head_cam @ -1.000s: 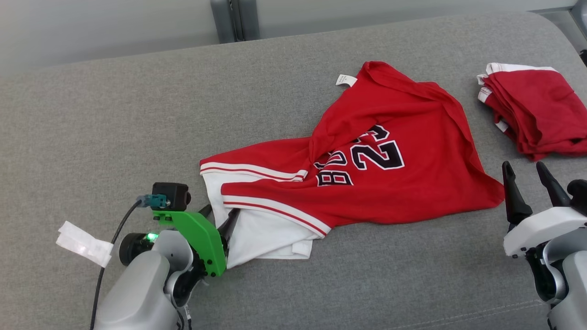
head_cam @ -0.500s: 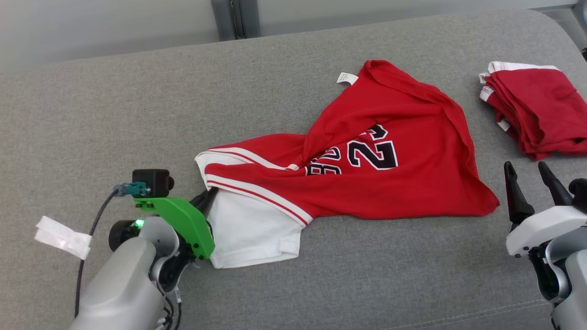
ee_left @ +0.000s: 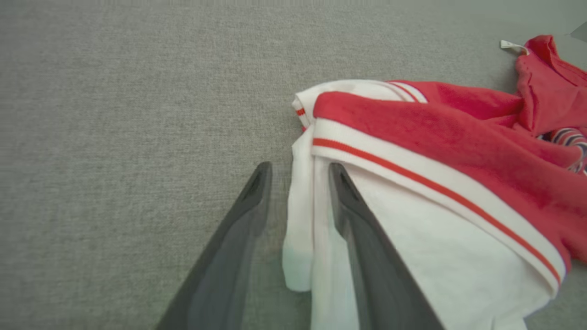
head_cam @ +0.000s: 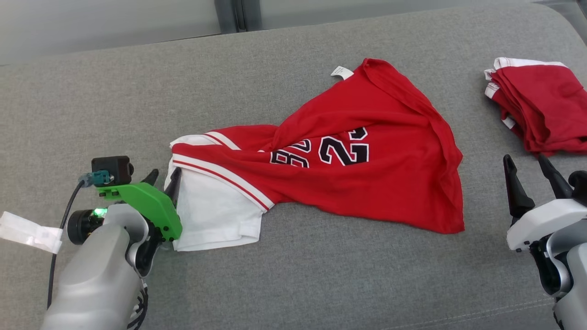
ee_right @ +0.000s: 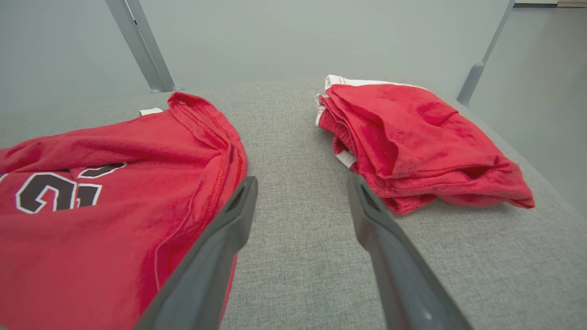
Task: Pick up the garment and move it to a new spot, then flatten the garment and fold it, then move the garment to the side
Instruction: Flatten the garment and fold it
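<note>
Since a second ago the crumpled red basketball jersey with white trim and black numbers (head_cam: 367,183) has slid across the grey fabric-covered tabletop (head_cam: 137,91), away from the folded pile of red and white garments (head_cam: 541,110). Its hem corner facing that pile now sits farther from it, and its white-trimmed end has gone the same way. The left gripper (head_cam: 163,178) has drawn back with that end, away from the pile. Half a second ago its fingers were pinched on the white cloth; now they stand partly apart. In the left wrist view a loose fold of the white lining lies between the two dark fingers (ee_left: 367,256). The finger on the pile's side rests against the cloth, and a strip of bare tabletop shows beside the other, so nothing is clamped. The jersey lies spread but wrinkled to the left of the pile and apart from it, and its small white label (head_cam: 341,71) pokes out at the far edge. The right gripper (head_cam: 525,160) sits where it was, just on the robot's side of the pile, with its fingers wide apart over bare tabletop between pile and jersey, touching neither.
</note>
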Robot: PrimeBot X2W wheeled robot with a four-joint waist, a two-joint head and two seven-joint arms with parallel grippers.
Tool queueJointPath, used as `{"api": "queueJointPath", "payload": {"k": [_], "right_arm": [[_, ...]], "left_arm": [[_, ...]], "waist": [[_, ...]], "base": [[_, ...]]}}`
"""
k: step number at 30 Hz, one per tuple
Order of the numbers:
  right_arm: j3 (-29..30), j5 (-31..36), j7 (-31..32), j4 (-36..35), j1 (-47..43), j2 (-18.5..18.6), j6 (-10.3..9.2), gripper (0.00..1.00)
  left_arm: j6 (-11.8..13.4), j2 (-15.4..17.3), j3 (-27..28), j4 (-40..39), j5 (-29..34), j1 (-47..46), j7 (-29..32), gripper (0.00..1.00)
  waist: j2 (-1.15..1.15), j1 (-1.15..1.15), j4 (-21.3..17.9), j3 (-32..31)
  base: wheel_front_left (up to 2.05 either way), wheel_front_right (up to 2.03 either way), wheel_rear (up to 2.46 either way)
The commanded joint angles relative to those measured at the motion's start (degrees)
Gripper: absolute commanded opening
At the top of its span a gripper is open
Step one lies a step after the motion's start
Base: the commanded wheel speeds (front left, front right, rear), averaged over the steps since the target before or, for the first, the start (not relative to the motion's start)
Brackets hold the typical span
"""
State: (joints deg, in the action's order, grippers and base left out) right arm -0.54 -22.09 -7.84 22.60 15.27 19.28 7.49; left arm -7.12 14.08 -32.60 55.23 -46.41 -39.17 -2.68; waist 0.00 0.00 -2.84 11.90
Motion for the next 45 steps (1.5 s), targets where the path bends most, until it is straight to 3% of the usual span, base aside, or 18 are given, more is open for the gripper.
{"api": "queueJointPath", "payload": {"k": [1, 6, 12, 16, 22, 24, 30, 39, 40, 42, 43, 44, 45], "right_arm": [[0.06, -0.15, -0.20, 0.17, -0.86, -0.05, 0.00, 1.00], [-0.23, -0.53, -1.41, 0.50, -2.18, -0.79, 0.00, 1.00], [-0.23, -1.28, -2.76, 0.64, -5.87, -1.55, 0.00, 1.00], [-2.48, -2.48, -3.89, -0.74, -9.96, -1.74, 0.00, 1.00], [-3.89, -1.68, -4.16, -2.36, -14.25, -2.38, 0.01, 1.00], [-4.52, -1.03, -3.82, -2.35, -13.59, -2.52, 0.00, 1.00], [-6.62, 0.47, 0.02, 0.76, -10.55, -3.12, 0.00, 1.00], [-7.90, -0.12, 3.17, 6.59, -7.42, -3.32, 0.00, 1.00], [-7.85, -0.07, 3.18, 7.13, -7.23, -3.39, 0.00, 0.90], [-7.27, -0.17, 3.48, 8.35, -6.76, -3.60, 0.00, 0.49], [-7.00, 0.08, 3.59, 8.78, -6.57, -3.59, 0.00, 0.36], [-6.68, 0.42, 3.53, 9.26, -6.29, -3.74, 0.00, 0.00], [-6.41, 0.45, 3.41, 9.63, -6.11, -3.91, 0.00, 0.00]], "left_arm": [[-0.05, 0.06, -0.19, 0.50, 0.51, -0.26, -1.35, 1.00], [0.08, 1.48, -0.84, 0.88, 2.18, 1.94, -6.28, 1.00], [2.90, 4.21, 0.10, -5.05, 3.85, 6.95, -11.67, 1.00], [7.55, 5.82, 2.33, -13.54, 5.70, 13.46, -12.56, 1.00], [15.43, 5.98, 9.15, -33.96, 10.52, 26.71, -12.49, 1.00], [16.80, 5.70, 10.20, -38.96, 12.35, 29.98, -12.50, 1.00], [17.21, 3.82, 11.14, -43.88, 14.85, 34.58, -12.45, 1.00], [15.91, 2.16, 11.00, -42.90, 15.63, 33.85, -12.45, 1.00], [15.80, 2.10, 11.08, -42.78, 15.76, 33.83, -12.45, 1.00], [15.70, 2.02, 11.26, -42.60, 15.92, 33.88, -12.45, 1.00], [15.65, 1.97, 11.36, -42.55, 15.99, 33.88, -12.45, 1.00], [15.58, 1.91, 11.44, -42.51, 16.05, 33.91, -12.45, 1.00], [15.54, 1.87, 11.53, -42.49, 16.08, 33.93, -12.46, 1.00]], "waist": [[0.00, 0.00, 0.38, -1.26], [0.00, 0.00, 0.91, -4.81], [0.00, 0.00, 1.60, -8.47], [0.00, 0.00, 2.21, -9.75], [0.00, 0.00, 3.10, -8.62], [0.00, 0.00, 3.19, -8.03], [0.00, 0.00, 4.09, -7.34], [0.00, 0.00, 5.96, -7.15], [0.00, 0.00, 6.07, -7.15], [0.00, 0.00, 6.24, -7.16], [0.00, 0.00, 6.30, -7.17], [0.00, 0.00, 6.35, -7.16], [0.00, 0.00, 6.37, -7.14]], "base": [[0.00, 0.00, 0.00], [0.00, 0.00, 0.00], [0.00, 0.00, 0.00], [0.00, 0.00, 0.00], [0.00, 0.00, 0.00], [0.00, 0.00, 0.00], [0.00, 0.00, 0.00], [0.00, 0.00, 0.00], [0.00, 0.00, 0.00], [0.00, 0.00, 0.00], [0.00, 0.00, 0.00], [0.00, 0.00, 0.00], [0.00, 0.00, 0.00]]}}
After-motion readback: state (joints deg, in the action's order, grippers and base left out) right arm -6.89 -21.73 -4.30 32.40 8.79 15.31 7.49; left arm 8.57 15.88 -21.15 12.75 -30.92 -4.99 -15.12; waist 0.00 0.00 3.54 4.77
